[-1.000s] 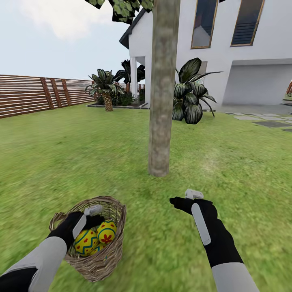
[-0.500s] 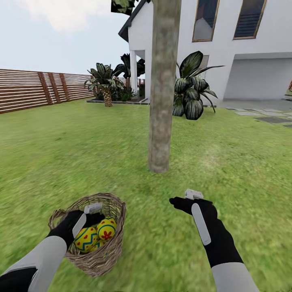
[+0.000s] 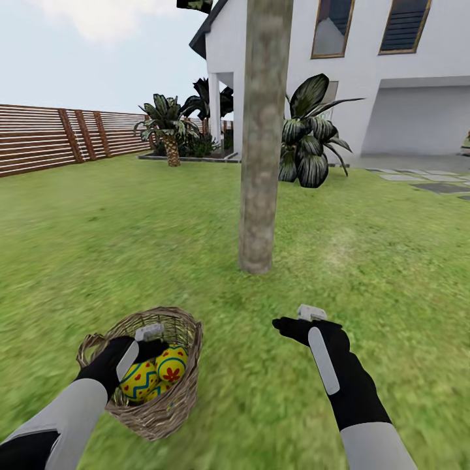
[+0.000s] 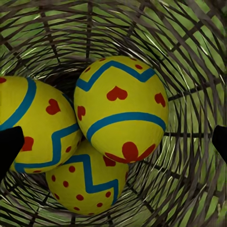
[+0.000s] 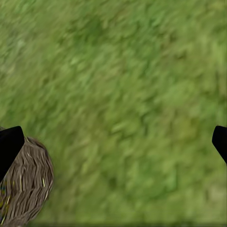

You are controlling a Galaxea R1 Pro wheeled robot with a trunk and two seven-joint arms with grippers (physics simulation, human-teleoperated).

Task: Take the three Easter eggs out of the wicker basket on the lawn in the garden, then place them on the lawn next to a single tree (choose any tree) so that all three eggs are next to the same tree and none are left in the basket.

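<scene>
On the lawn (image 3: 130, 235), the wicker basket (image 3: 171, 405) holds 3 Easter eggs (image 4: 120, 109) (both grippers' fingers (image 4: 9, 146) spread, empty).

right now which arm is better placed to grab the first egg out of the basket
Left. Its tool hangs open over the wicker basket, with the three eggs between its fingers in the wrist view. The right tool hovers open over bare lawn.

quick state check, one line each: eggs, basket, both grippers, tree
Easter eggs: all three in the basket, piled touching, none gripped.
wicker basket: upright on the lawn.
left gripper: open, over the eggs inside the basket.
right gripper: open, empty, above grass.
tree: upright, no eggs at its base.
</scene>
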